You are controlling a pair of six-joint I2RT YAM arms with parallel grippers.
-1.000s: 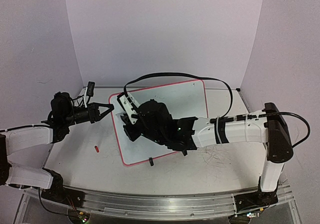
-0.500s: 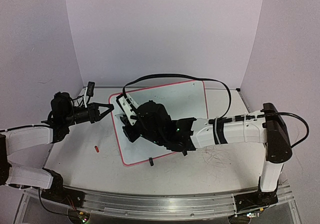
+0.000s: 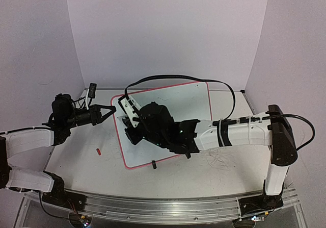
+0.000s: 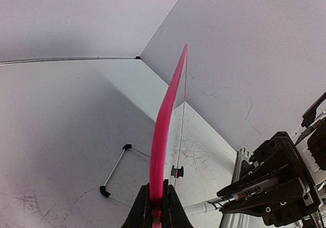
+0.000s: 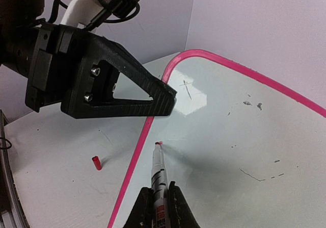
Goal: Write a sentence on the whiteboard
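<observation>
Whiteboard (image 3: pixel 189 103), one, standing tilted on table (image 3: pixel 76 159), left rim clamped by left gripper (image 4: pixel 156 207). One marker (image 5: pixel 159 171) clamped in right gripper (image 5: pixel 159 207), tip over board just inside that rim. One red cap (image 3: pixel 98 150) loose on table, left of board.

Seen from above, the right gripper (image 3: pixel 130 128) and its wrist cover the left-middle of the whiteboard (image 3: pixel 188 103), hiding the marker (image 5: pixel 158 167) and whatever is written beneath. In the right wrist view the marker's barrel runs off the bottom edge between the gripper's fingers. The board is cut off to the gripper's right, and the faint dark marks (image 5: pixel 248 103) ahead-right of it are too small to read. Ahead of the left gripper (image 4: pixel 157 195) the board stands edge-on, its face unseen. The small red piece (image 5: pixel 96 162) on the tabletop (image 5: pixel 61 151), left of the right gripper, is the marker's cap.
</observation>
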